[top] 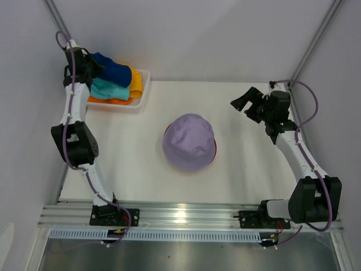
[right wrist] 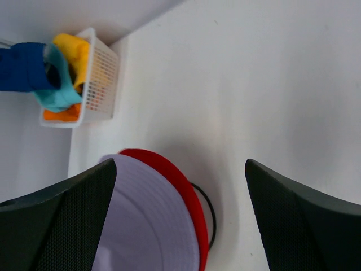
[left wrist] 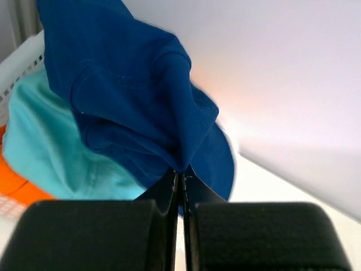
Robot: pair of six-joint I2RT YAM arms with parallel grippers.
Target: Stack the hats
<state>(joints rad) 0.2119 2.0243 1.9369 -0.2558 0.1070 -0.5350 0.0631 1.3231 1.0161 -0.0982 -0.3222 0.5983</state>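
No legible txt, labels, nos. — lilac hat (top: 189,141), dark blue hat (left wrist: 130,96), basket (right wrist: 107,68) show none.

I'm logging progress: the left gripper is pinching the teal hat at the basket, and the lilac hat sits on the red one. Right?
No: the left gripper is shut on the dark blue hat, not the teal hat, as the left wrist view shows. The lilac hat does sit on the red hat.

Lilac hat (top: 189,141) covers red hat (right wrist: 176,182); blue hat (top: 115,70) bunched.
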